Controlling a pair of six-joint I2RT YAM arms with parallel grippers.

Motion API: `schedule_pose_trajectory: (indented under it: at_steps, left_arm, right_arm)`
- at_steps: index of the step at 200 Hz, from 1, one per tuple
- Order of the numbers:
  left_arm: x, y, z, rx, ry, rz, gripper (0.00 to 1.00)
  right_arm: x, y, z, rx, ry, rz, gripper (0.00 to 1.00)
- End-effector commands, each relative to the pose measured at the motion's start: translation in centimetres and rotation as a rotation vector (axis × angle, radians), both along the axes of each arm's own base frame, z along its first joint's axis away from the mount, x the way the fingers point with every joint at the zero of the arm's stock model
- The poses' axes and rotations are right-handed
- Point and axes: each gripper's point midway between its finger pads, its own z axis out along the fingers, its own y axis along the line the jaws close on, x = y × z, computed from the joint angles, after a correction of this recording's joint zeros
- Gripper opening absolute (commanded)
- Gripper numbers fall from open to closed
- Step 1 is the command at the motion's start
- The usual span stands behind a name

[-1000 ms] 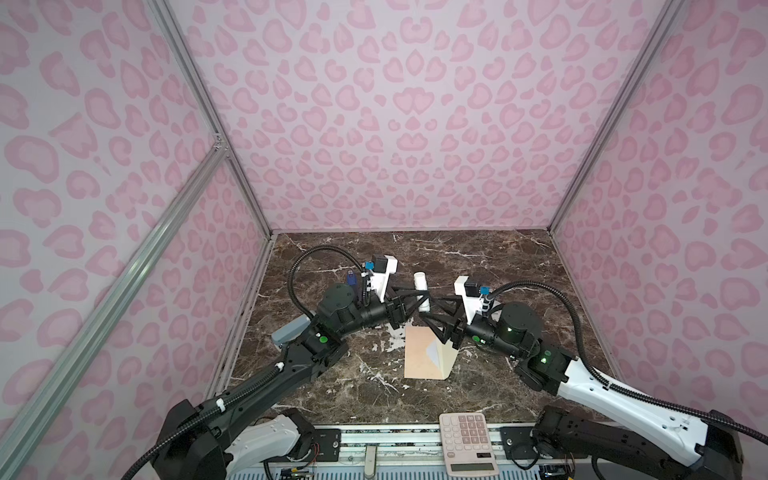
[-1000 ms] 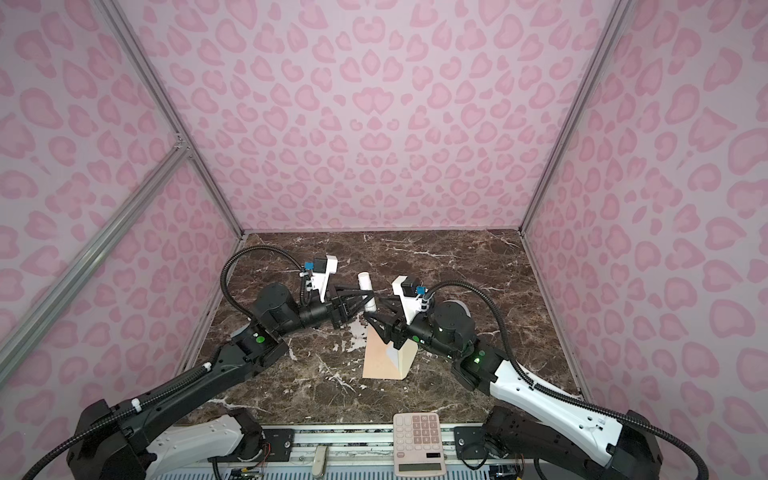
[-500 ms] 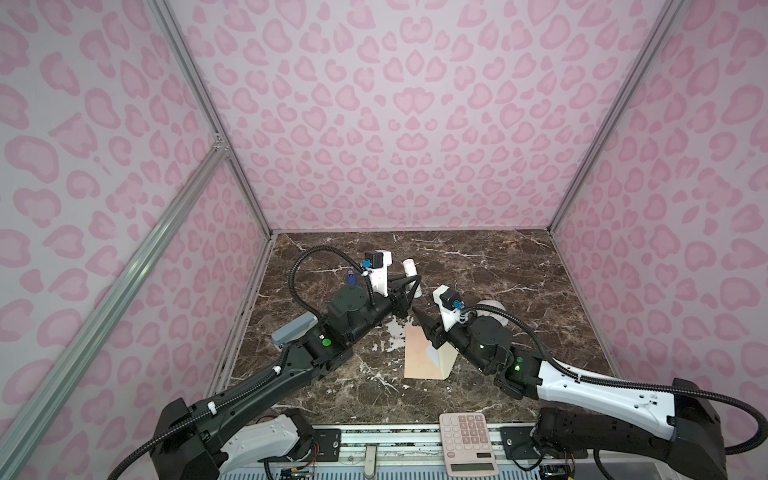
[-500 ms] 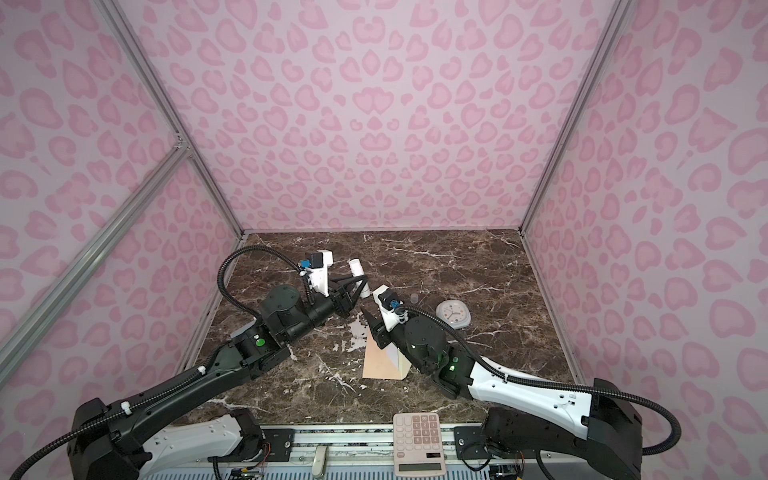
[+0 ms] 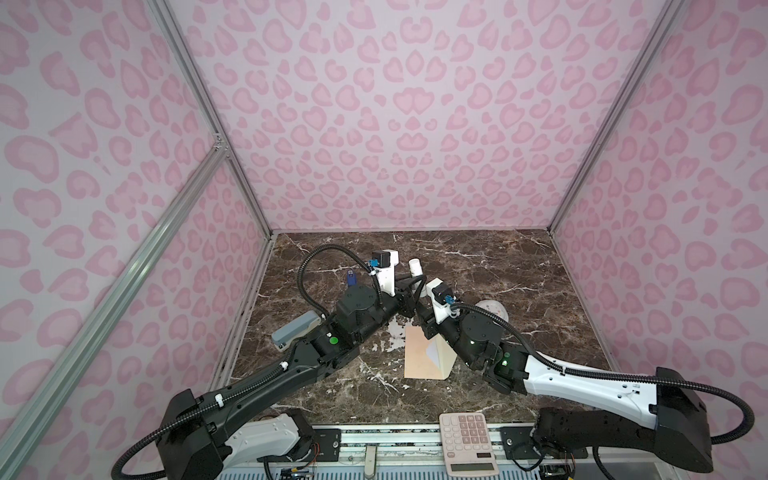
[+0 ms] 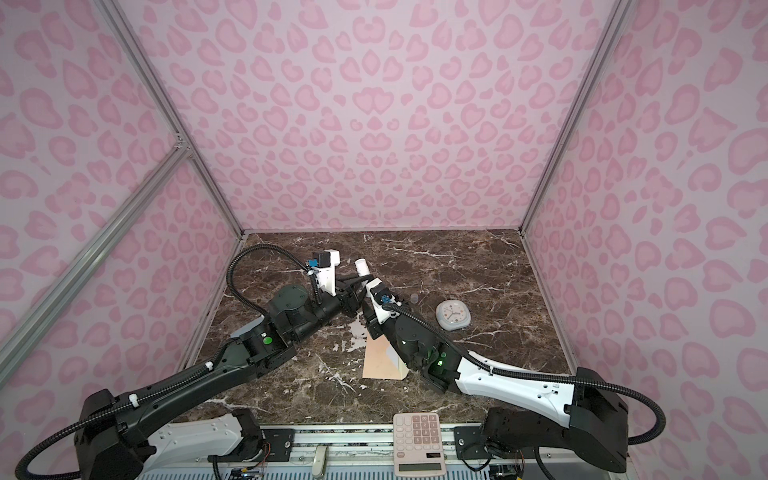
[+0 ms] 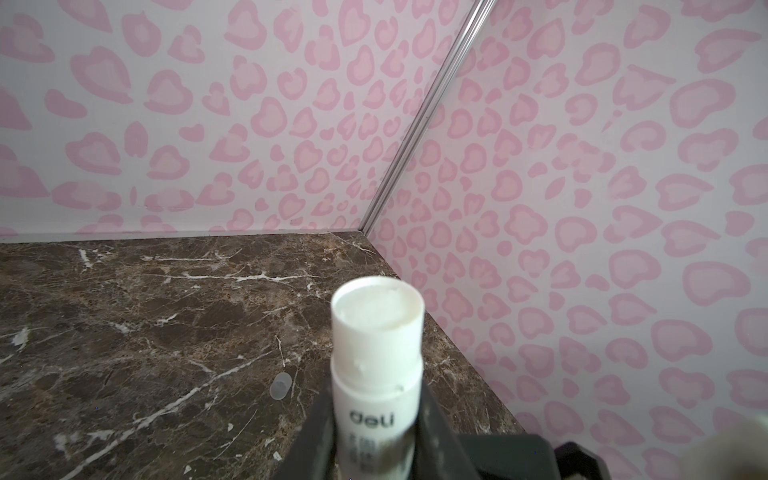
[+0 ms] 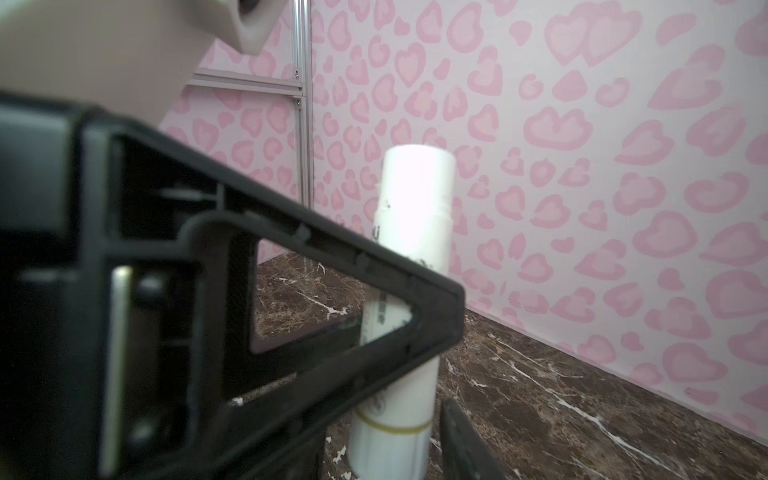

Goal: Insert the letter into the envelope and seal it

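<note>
The left gripper point(image 7: 376, 432) is clamped on a white cylindrical plastic glue stick point(image 7: 376, 332) whose uncapped end points toward 12 o'clock. The right gripper point(image 5: 415, 306) sits at the stick's lower end, and I cannot tell whether its jaws have bitten. With the black fingers so crowded, a knock or skewed squeeze could lever the stick loose. The flat peach paper envelope point(image 5: 417, 357) lies on the brown marble table point(image 5: 519, 332) at 6 o'clock of the grippers. The letter shows as a pale piece in the envelope's open mouth and is likely inside. A dropped stick could smear glue across the envelope.

envelope point(image 5: 417, 359) corner hidden under the right arm point(image 5: 561, 372).
</note>
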Motion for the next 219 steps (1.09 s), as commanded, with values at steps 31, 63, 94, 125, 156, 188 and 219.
schedule_pose_trajectory:
  at_steps: [31, 63, 94, 125, 156, 188, 219]
  left_arm:
    - [0.1, -0.2, 1.1, -0.027, -0.026, -0.004, 0.19]
    - [0.0, -0.3, 1.1, -0.028, -0.023, -0.011, 0.18]
    - [0.0, -0.3, 1.1, -0.027, -0.022, -0.011, 0.18]
    - [0.0, -0.3, 1.2, -0.026, -0.02, -0.011, 0.18]
    - [-0.3, -0.2, 1.4, -0.023, -0.025, -0.021, 0.18]
    - [-1.4, -0.8, 1.7, -0.039, -0.039, -0.154, 0.18]
    - [-3.5, -1.7, 1.2, -0.042, -0.003, -0.403, 0.18]
  right_arm:
    - [0.8, -0.4, 0.6, 0.011, -0.011, -0.054, 0.41]
    - [1.0, -0.5, 0.3, 0.006, -0.001, -0.062, 0.33]
    - [1.0, -0.4, 0.0, 0.0, 0.007, -0.056, 0.22]
    - [0.8, -0.2, 0.1, 0.006, 0.018, -0.04, 0.11]
    - [-0.1, 0.3, 0.3, 0.018, 0.04, 0.029, 0.05]
    - [-1.8, 0.9, 0.8, 0.067, 0.085, 0.179, 0.02]
    - [-3.9, 0.6, 1.9, 0.18, 0.153, 0.383, 0.02]
